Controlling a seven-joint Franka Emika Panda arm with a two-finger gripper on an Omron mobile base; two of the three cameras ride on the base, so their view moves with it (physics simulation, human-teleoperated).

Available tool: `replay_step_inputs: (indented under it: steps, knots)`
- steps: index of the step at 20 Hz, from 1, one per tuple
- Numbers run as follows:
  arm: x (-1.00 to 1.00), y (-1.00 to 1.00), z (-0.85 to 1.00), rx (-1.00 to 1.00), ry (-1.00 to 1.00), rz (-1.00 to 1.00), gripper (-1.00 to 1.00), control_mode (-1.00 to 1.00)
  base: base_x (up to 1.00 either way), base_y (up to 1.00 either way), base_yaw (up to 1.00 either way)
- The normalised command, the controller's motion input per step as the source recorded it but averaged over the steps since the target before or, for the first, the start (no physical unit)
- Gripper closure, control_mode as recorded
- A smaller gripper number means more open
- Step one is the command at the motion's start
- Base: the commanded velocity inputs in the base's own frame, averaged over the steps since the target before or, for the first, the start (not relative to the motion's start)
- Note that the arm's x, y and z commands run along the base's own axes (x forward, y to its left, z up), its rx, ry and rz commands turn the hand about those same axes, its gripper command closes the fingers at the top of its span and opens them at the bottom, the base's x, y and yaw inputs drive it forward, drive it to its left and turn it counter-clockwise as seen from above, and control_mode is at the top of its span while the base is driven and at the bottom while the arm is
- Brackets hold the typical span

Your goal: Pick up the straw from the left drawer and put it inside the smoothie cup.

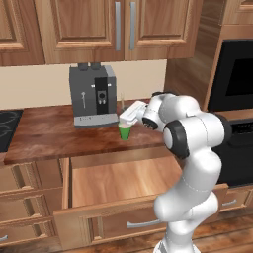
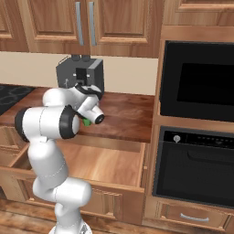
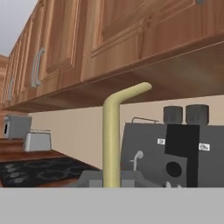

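One straw (image 3: 112,144) up close in hand view, upright, bent end on top; jaws hidden, can't tell. One smoothie cup (image 1: 124,131) by one coffee machine (image 1: 93,95). One left drawer (image 1: 123,183) open. Labels unreadable.

The left drawer (image 1: 123,185) is light wood, smooth inside. Its handle (image 1: 143,224) looks like shiny metal. The counter (image 1: 44,133) is dark, glossy wood. The coffee machine (image 1: 93,96) looks matt grey. The straw (image 3: 112,140) looks smooth and dull, like plastic.
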Motion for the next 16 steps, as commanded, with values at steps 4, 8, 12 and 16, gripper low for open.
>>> replay_step_inputs:
  steps: [4,8,12,16]
  knots:
    - [0.20,0.00,0.00,0.04,0.00,0.00,1.00,-1.00,0.00,0.00,0.00]
    - [0.36,0.00,0.00,0.00,0.01,0.00,1.00,-1.00,0.00,0.00,0.00]
    - [0.40,0.00,0.00,0.00,0.04,0.00,1.00,-1.00,0.00,0.00,0.00]
    - [0.37,0.00,-0.06,-0.01,0.05,0.00,1.00,-1.00,0.00,0.00,0.00]
